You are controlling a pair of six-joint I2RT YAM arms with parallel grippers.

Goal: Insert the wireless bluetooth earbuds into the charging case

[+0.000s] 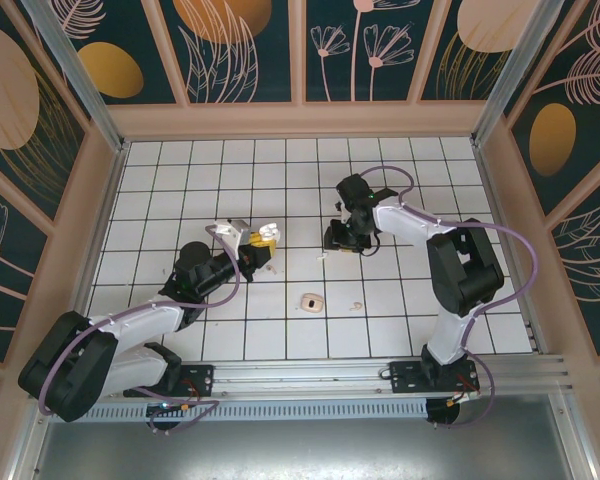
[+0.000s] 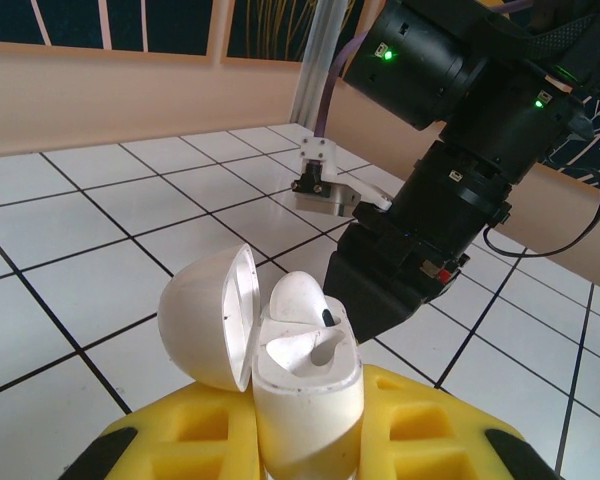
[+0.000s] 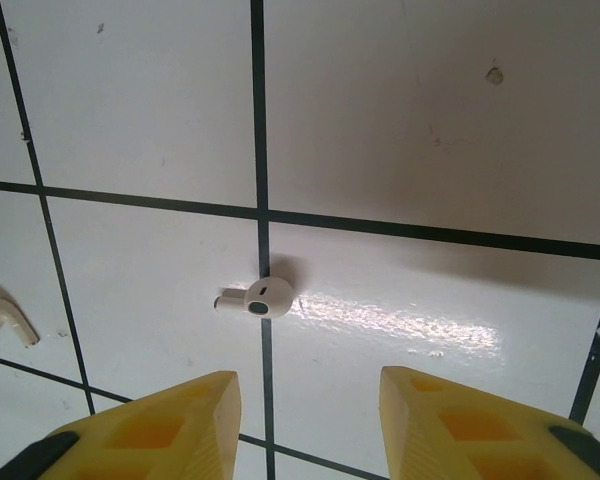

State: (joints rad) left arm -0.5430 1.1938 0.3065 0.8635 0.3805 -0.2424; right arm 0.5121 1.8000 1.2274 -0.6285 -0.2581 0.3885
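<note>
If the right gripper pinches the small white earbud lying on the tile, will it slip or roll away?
Likely slippery: the earbud looks smooth and glossy, and the tile beneath shines. Its round head may roll or pivot if nudged, though the stem should limit that. Tiny beside the right gripper, so probably very light.

I'm holding my left arm reaching toward two o'clock, the left gripper (image 1: 261, 241) clamping the charging case (image 2: 305, 390). My right arm is folding toward ten o'clock, the right gripper (image 3: 310, 420) pointing down, its fingers standing apart.
</note>
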